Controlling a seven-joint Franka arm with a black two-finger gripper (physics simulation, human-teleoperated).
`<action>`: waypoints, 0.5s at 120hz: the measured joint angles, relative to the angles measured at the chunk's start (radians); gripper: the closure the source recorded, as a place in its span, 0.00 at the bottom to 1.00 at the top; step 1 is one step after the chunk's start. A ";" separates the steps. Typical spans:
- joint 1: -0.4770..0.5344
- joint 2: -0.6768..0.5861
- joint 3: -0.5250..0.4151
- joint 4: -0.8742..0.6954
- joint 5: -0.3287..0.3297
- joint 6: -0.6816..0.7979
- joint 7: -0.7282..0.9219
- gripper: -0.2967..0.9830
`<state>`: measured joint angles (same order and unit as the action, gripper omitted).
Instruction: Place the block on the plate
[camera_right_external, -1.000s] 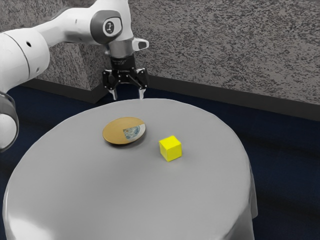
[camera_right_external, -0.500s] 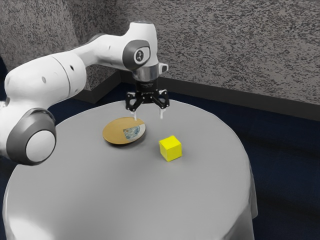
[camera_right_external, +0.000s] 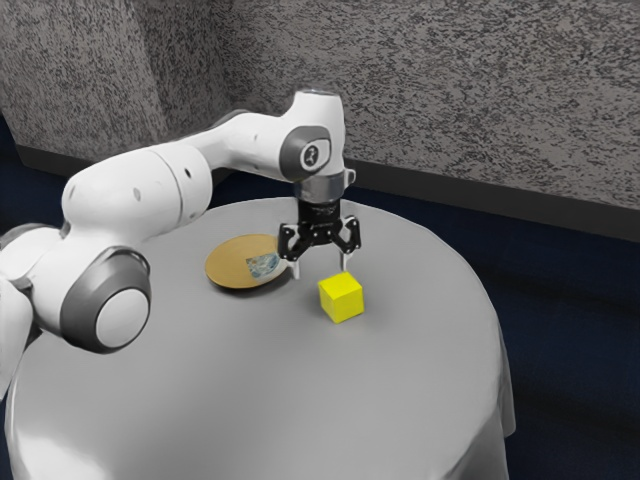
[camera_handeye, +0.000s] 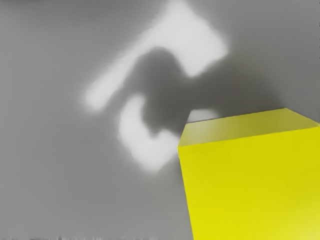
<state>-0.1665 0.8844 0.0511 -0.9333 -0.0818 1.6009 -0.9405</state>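
Below the gripper, a yellow block waits with one corner toward the camera

Beneath the gripper (camera_right_external: 320, 268), a little toward the exterior view's right and nearer that camera, the yellow block (camera_right_external: 341, 298) sits flat on the round grey table (camera_right_external: 210, 400). The gripper stands wide, its two fingers apart and pointing down, with nothing between them. The finger on the exterior view's right ends, in that view, just by the far corner of the block's top; whether the two touch I cannot tell.

The block is upright, not tipped. Its sides look about equal, so it has no clear long axis and no clear front. One upright edge points roughly at the exterior camera, with a side face to either hand of it; the broader-looking one is turned somewhat toward the exterior view's right. In the wrist view the block looms large close under the hand, its flat top bright and one side face duller, with pale patches and a dark shadow on the table beside it.

Off to the gripper's side, toward the exterior view's left, the tan plate (camera_right_external: 232, 264) lies on the table, a bluish picture and a pale part on its face. The block is on the bare table, apart from the plate. Past the gripper from the exterior camera rises a speckled grey wall (camera_right_external: 440, 90).
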 joint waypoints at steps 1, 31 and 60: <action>0.000 0.001 -0.001 0.002 0.000 0.000 -0.003 0.23; -0.023 0.020 -0.013 0.010 -0.025 0.089 -0.067 0.23; -0.024 0.053 -0.004 0.005 -0.049 0.153 -0.109 0.23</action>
<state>-0.1902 0.9373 0.0475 -0.9287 -0.1311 1.7536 -1.0491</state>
